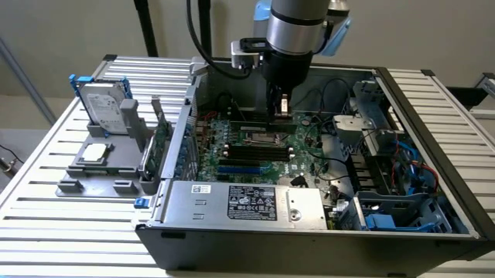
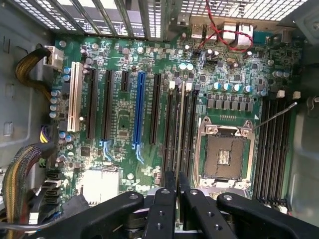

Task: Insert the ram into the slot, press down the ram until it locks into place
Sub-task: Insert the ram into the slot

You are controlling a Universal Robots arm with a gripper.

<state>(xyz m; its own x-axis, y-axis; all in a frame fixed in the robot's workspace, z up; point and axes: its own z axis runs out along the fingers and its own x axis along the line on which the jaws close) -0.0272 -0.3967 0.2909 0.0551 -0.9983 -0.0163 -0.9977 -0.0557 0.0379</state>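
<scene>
The gripper (image 1: 280, 111) has its fingers clenched on the ram (image 2: 178, 124), held edge-on along a black memory slot (image 2: 174, 144). In the exterior view this is at twelve o'clock from the CPU socket (image 1: 263, 138). Whether the ram is seated is unclear.

Looks like a robotics lab or test bench. Has a slatted aluminium worktop (image 1: 46, 168) bearing an opened computer case (image 1: 232, 237) laid on its side, with the motherboard (image 2: 124, 124) bared. Keeps a grey parts fixture (image 1: 93, 168) near the worktop's edge at the exterior view's left, with a hard drive (image 1: 108, 110) and an expansion card (image 1: 162, 142) standing in it. Sets an industrial robot arm (image 1: 294, 29) over the case, with black stand poles (image 1: 145, 26) and a plain pale wall (image 1: 62, 29) behind
</scene>
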